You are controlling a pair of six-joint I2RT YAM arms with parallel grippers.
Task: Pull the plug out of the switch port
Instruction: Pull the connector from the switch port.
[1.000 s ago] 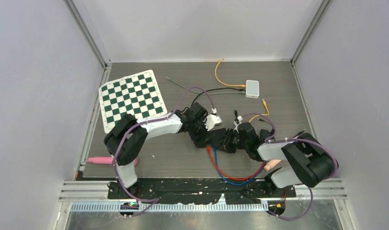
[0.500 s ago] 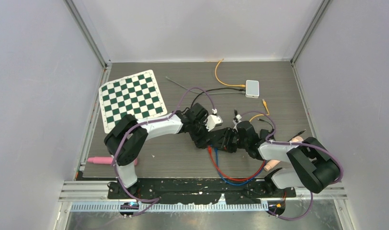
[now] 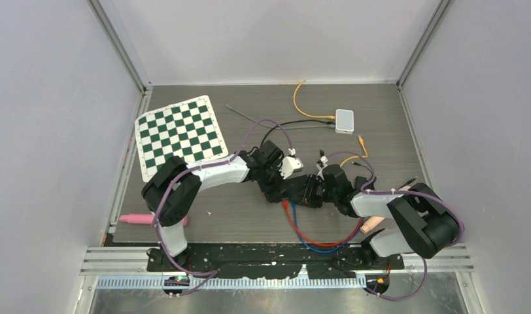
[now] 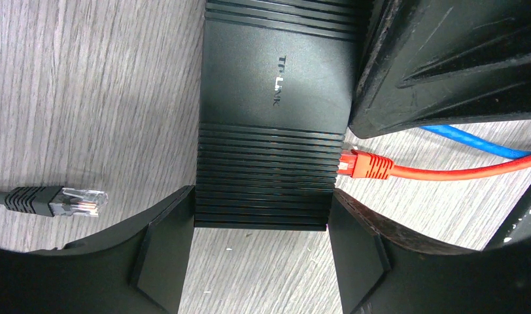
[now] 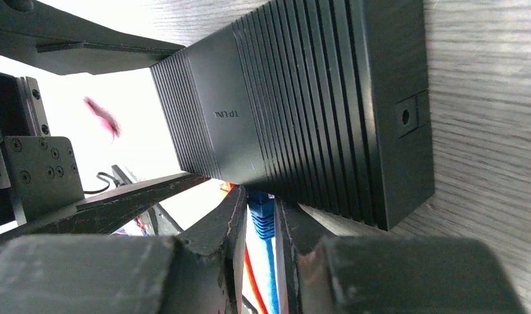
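Note:
The black switch (image 4: 269, 111) lies flat on the table, and my left gripper (image 4: 261, 255) is shut on its near end, one finger against each side. A red plug (image 4: 364, 165) sits in a port on its right side. The blue cable (image 4: 485, 140) runs out from behind my right gripper's finger. In the right wrist view the blue plug (image 5: 261, 212) sits in the switch (image 5: 302, 111), and my right gripper (image 5: 259, 196) is shut on it. From above, both grippers meet over the switch (image 3: 301, 191), which is mostly hidden.
A loose black plug (image 4: 57, 199) lies left of the switch. Red (image 3: 295, 222) and blue (image 3: 315, 245) cables loop toward the near edge. A checkerboard (image 3: 178, 134) is at back left, a small white box (image 3: 344, 120) with an orange cable (image 3: 302, 108) at the back, and a pink object (image 3: 137, 219) at front left.
The right arm's elbow swung a little to the right and came back. Both grippers stay at the switch, and the left arm has not moved.

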